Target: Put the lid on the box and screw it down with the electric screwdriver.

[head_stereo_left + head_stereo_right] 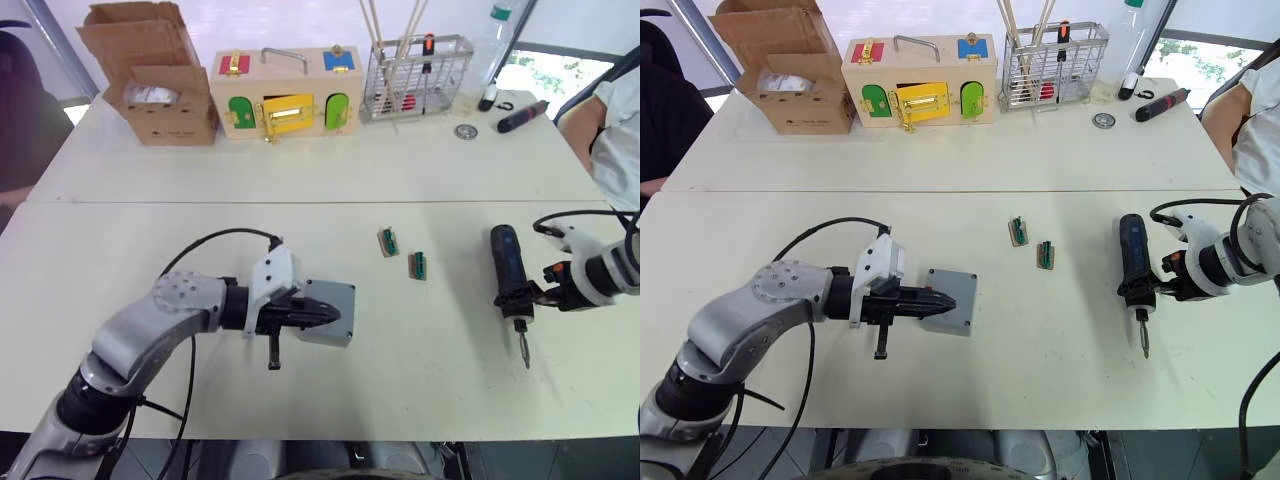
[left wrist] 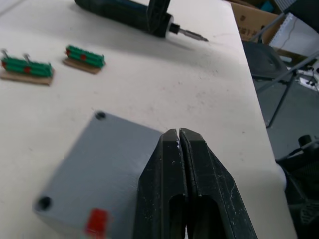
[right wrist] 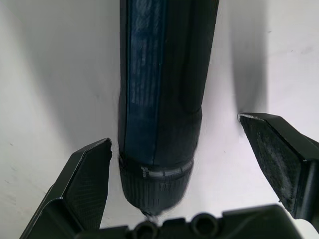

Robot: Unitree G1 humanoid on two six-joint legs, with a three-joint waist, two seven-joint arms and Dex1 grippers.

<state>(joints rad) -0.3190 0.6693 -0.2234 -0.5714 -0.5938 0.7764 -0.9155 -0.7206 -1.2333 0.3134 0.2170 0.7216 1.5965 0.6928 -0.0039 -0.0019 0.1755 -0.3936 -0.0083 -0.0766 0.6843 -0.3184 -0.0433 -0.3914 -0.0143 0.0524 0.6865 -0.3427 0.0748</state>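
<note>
Between the right claw's [image 3: 179, 169] spread fingers, the electric screwdriver [image 1: 510, 272] lies lengthwise, bit toward the robot

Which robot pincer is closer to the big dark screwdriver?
Right. The right pincer sits open around the electric screwdriver near its bit end, one finger on each side. The left pincer is shut far across the table, over the grey box.

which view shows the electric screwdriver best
The right eye view: the whole electric screwdriver lies on the table, bit toward the robot, with the open right gripper at its front end. The left eye view matches. The right wrist view gives a close-up of the body between the fingers; the left wrist view catches its tip end.
</note>
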